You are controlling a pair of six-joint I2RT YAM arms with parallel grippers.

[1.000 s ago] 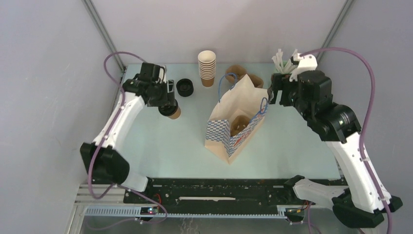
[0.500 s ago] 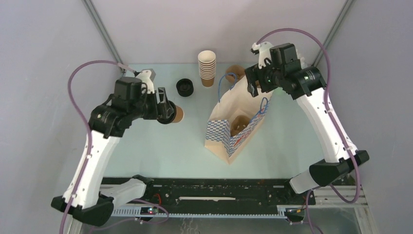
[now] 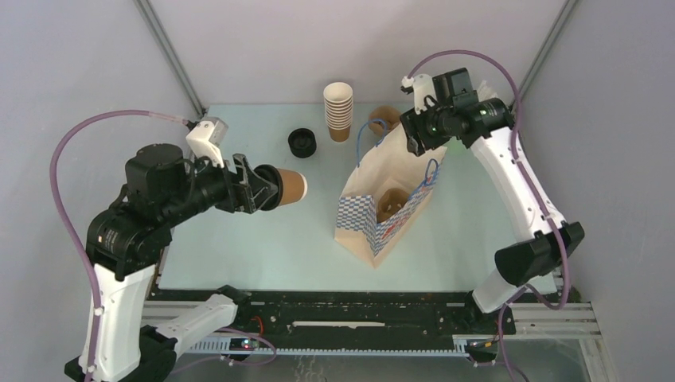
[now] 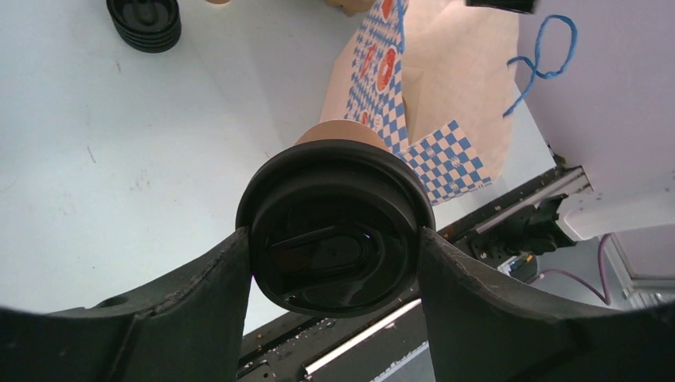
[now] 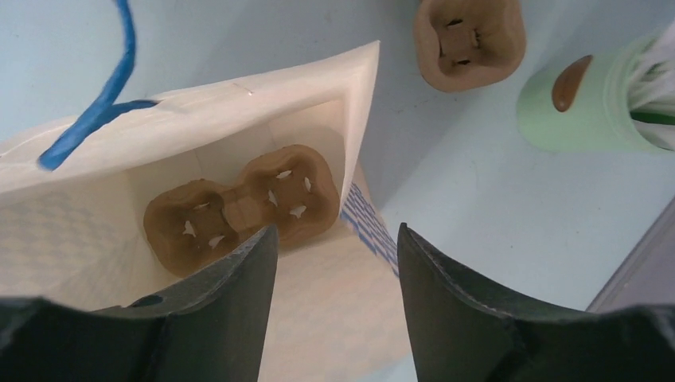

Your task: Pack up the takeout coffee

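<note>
Pale blue-green table [image 3: 263,239] between grey walls: coffee cup held in the air, left of an open paper bag.
The left gripper [image 3: 263,188] is clamped on the black-lidded top of the small tapered brown kraft paper cup [image 3: 293,185], which lies sideways above the table, base pointing at the cream paper bag with blue checks and blue cord handles [image 3: 382,171]. The right gripper [image 5: 333,239] hangs over the bag's far rim, its fingers apart with nothing visibly pinched. A brown moulded-pulp two-cup tray [image 5: 239,207] sits inside the bag. A stack of kraft cups [image 3: 338,111] and a stack of black lids [image 3: 302,142] stand behind.
</note>
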